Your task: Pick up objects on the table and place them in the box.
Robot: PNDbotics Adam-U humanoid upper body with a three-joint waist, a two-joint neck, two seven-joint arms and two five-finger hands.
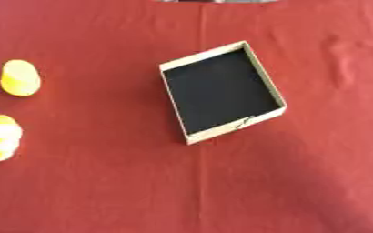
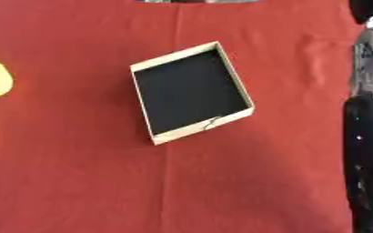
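Red-draped surface [image 1: 102, 191], shallow box [image 1: 176, 102] askew at centre, dark inside, nothing in it yet. Two yellow objects sit well apart from it at far left: rounded one [image 1: 19, 78], paler lumpy one [image 1: 0, 136] nearer me. I judge both light, maybe soft; best taken across narrow middle. Right arm [image 2: 369, 136] shows at right edge; neither hand visible, so finger state unknown

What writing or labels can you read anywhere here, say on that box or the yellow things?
None: no word, number or sign can be read.
The box: plain tan walls, dark inside, no print showing.
The two yellow objects: no label.
The red cloth: plain.
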